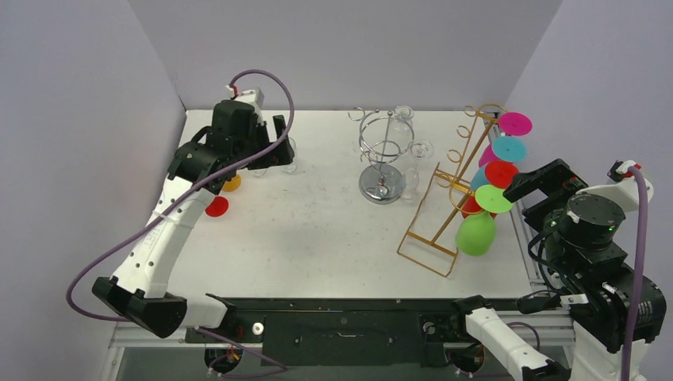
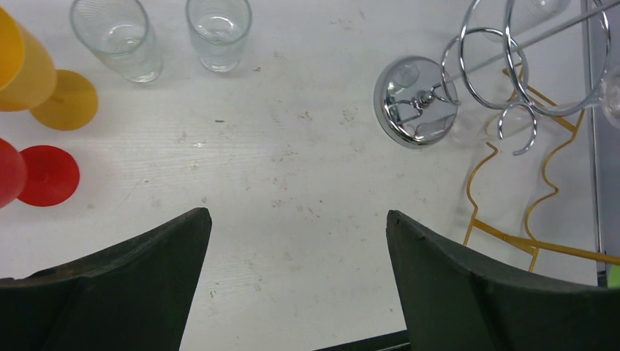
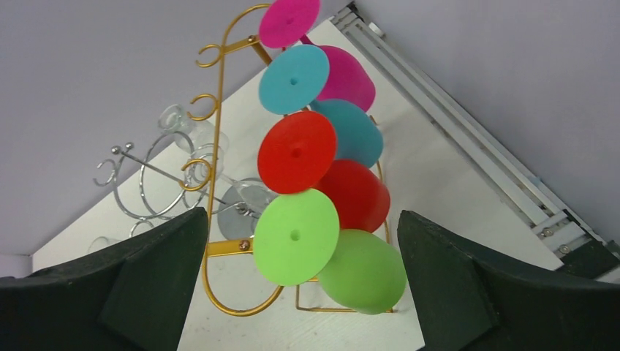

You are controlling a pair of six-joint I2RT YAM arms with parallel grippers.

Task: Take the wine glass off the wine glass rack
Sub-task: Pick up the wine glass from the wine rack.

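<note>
Right jaws stood wide apart and empty, aimed at the gold rack point(image 3: 212, 146) on the right side of the bench point(image 1: 317, 230). Four coloured glasses hung on it by their feet, bowls below, overlapping along the slope: magenta glass point(image 3: 290, 22) topmost, then teal glass point(image 3: 294, 79), red glass point(image 3: 296, 152), and green glass point(image 3: 296, 235) lowest and nearest the jaws. Green glass sat centred in the right wrist view but clear of both fingers, no contact.

Left jaws were also spread wide, holding nothing, over the bench's left part near an orange glass point(image 2: 29, 73), a loose red glass point(image 2: 45, 175) and two clear tumblers point(image 2: 117, 36). Chrome rack point(image 1: 382, 159) mid-bench carried clear glasses too. Likely target was the green glass, not certain.

Handling guess: it looked like coloured plastic, so light, stiff, smooth and a bit slippery. Low breakage risk, but the overlapping neighbours could get knocked. Stem was hidden behind the foot. Best hold was probably across the bowl point(image 3: 362, 272) or on the stem just under the foot, then sliding it out along the wires rather than pulling straight off.
</note>
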